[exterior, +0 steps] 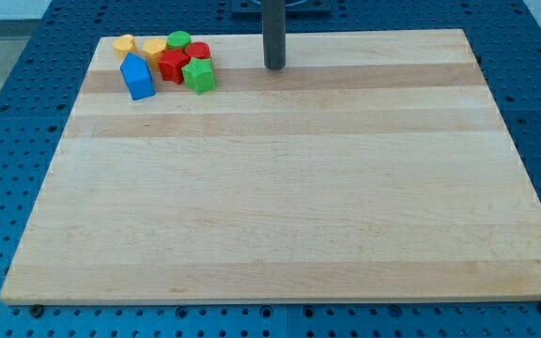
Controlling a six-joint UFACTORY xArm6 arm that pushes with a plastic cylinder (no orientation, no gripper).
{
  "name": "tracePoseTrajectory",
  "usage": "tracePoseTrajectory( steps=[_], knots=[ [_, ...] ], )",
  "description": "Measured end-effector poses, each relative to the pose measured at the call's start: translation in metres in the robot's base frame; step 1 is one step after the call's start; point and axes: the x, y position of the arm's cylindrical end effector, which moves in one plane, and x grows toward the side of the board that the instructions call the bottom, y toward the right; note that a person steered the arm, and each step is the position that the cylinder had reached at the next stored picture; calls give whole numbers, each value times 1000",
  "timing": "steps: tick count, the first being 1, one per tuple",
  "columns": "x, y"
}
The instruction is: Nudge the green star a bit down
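Observation:
The green star (198, 75) lies near the view's top left on the wooden board (289, 188), at the right end of a tight cluster of blocks. My tip (274, 67) rests on the board to the right of the star, a clear gap away, at about the same height in the view. A red star (173, 66) touches the green star's left side. A red round block (198, 51) sits just above the green star.
The cluster also holds a blue house-shaped block (138, 77) at its left, a green round block (178, 40), a yellow block (154, 48) and a second yellow block (124, 44) near the board's top left corner. A blue perforated table (7, 169) surrounds the board.

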Motion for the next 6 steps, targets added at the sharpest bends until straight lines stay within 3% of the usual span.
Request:
tracePoseTrajectory(
  steps=[2,6],
  knots=[
    [-52,-41],
    [-52,-104]
  ],
)
